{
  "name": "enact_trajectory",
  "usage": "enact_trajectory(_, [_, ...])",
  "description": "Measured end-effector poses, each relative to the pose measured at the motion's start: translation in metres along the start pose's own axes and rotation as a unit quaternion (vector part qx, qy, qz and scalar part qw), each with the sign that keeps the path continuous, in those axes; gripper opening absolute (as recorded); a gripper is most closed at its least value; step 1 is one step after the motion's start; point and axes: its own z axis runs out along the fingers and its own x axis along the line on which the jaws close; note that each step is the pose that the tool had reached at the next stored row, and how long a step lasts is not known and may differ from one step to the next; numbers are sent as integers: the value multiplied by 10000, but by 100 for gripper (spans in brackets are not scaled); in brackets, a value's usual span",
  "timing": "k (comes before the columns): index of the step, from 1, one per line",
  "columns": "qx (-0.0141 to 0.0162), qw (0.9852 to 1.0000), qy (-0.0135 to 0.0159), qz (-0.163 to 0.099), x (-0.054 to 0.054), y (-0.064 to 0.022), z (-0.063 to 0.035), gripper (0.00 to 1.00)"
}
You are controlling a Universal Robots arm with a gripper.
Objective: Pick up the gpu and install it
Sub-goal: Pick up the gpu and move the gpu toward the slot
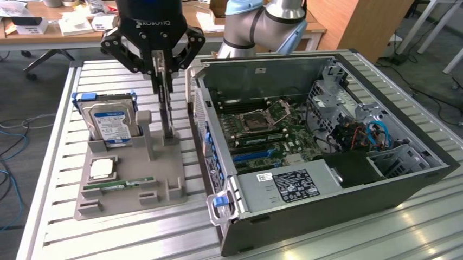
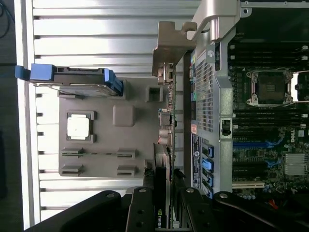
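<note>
The gpu stands on edge, a thin dark card with a silvery end bracket, at the back of the grey holder. My gripper comes down from above and is shut on the card's upper part. In the wrist view the black fingers press on both sides of the gpu. The card's lower end is at the holder's slot; whether it still rests there I cannot tell. The open computer case lies just to the exterior view's right of the card, with its motherboard exposed.
On the holder are a silver hard drive in blue rails, a square processor chip and a narrow green memory stick. The case wall stands close beside the card. Everything sits on a slatted metal table.
</note>
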Motion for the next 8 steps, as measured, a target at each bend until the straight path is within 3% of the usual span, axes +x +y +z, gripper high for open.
enact_trajectory(8, [1, 10000, 2, -1, -10, 0, -3, 26])
